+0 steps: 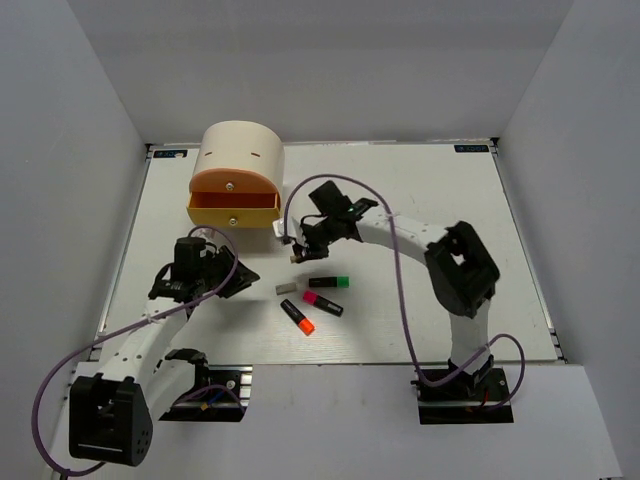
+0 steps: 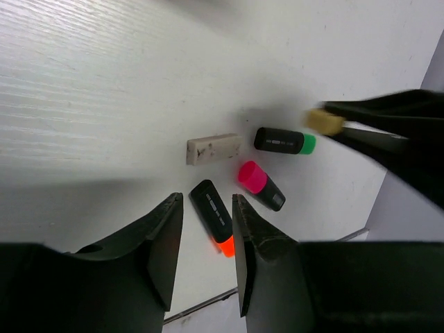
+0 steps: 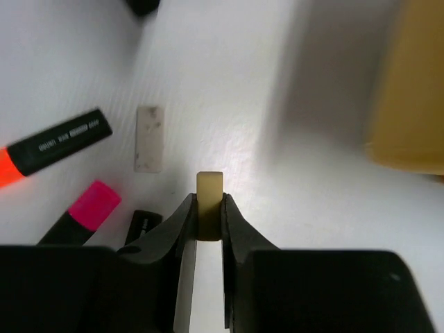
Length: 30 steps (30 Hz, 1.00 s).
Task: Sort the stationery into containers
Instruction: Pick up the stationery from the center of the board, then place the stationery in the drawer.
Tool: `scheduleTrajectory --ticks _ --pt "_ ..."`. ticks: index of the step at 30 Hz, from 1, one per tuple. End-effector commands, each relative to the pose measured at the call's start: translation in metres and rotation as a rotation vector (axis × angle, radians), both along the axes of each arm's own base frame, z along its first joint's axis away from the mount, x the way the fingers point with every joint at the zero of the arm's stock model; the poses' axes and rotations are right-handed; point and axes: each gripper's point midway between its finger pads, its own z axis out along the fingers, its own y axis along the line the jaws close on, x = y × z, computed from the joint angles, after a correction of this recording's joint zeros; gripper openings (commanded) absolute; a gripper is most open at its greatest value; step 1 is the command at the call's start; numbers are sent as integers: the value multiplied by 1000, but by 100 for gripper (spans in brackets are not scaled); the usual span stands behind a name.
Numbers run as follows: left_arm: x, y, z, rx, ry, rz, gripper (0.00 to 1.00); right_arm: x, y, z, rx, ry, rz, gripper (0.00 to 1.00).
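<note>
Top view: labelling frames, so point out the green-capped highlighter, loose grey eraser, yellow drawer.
Green-capped highlighter point(image 1: 326, 283), top view, black barrel.
Grey eraser point(image 1: 287, 288), top view, middle.
Yellow drawer point(image 1: 255, 216), top view, front.

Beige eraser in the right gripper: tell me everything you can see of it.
The beige eraser is a small plain rectangular block, matt and rubbery-looking, unmarked on the faces shown. The right gripper pinches its two sides, one end poking out past the tips. It seems to hang clear of the white table, over a bare patch between the grey eraser and the open yellow drawer. Only the gripper touches it.
</note>
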Motion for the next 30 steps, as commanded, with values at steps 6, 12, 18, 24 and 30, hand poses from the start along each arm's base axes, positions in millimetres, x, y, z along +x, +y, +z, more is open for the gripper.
scheduleTrajectory --ticks 6,12,18,24,30 --pt "8 -20 7 27 -73 -86 45 15 16 190 366 -179 -97 0" --pt "11 -27 14 79 -97 -122 45 47 47 200 409 -168 -175 0" --pt "4 -33 14 83 -98 -133 46 81 81 212 495 -232 -245 0" --pt "-2 -37 16 87 -111 -143 47 94 94 206 490 -288 -277 0" --pt "-7 -37 12 104 -96 -151 48 96 95 194 476 -302 -294 4"
